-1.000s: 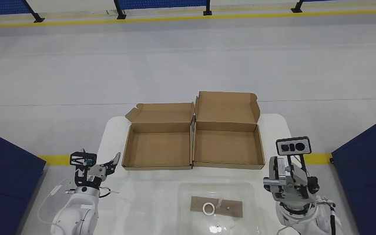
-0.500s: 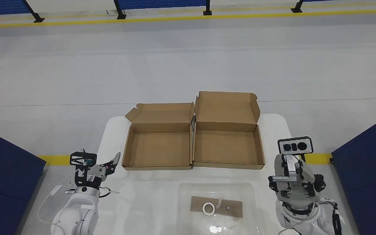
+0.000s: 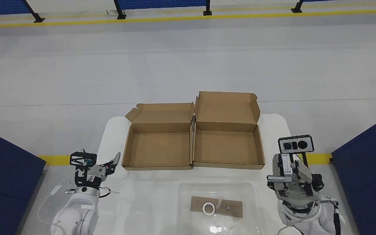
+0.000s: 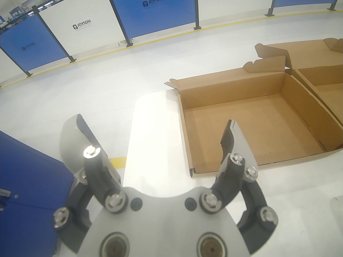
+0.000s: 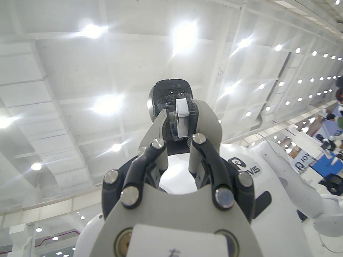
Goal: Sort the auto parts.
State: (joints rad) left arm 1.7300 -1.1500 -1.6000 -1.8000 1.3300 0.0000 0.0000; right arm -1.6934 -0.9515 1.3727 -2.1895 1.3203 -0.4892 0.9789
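across the top view, the white worktop (image 3: 147, 194) runs from the middle to the near edge. two open cardboard boxes sit side by side and touching at its 12 o'clock end, lids folded back. the left box (image 3: 157, 150) is a little smaller than the right box (image 3: 228, 147), and both show bare brown floors. the left wrist view looks into the left box (image 4: 254, 124), with a corner of the right box (image 4: 329, 92) past it.

at 6 o'clock on the worktop lies a clear plastic tray (image 3: 188, 194). inside it are a brown card strip (image 3: 230, 206) and a small white ring (image 3: 208, 208) resting on the strip.

the left claw (image 4: 155, 123) hangs at about 8 o'clock, near the worktop's edge. its fingers are spread wide with nothing between them, and it points toward the left box.

the right claw (image 5: 181, 113) is at about 4 o'clock and is turned upward. it is closed tight on a silver auto part (image 5: 171, 86). the part is pinched between the two fingers (image 5: 206, 118) and stands out past their tips. from above, the black wrist camera (image 3: 295, 144) shows its face with dark round spots. it sits at the claw's 12 o'clock, just off the right box's 4 o'clock corner.
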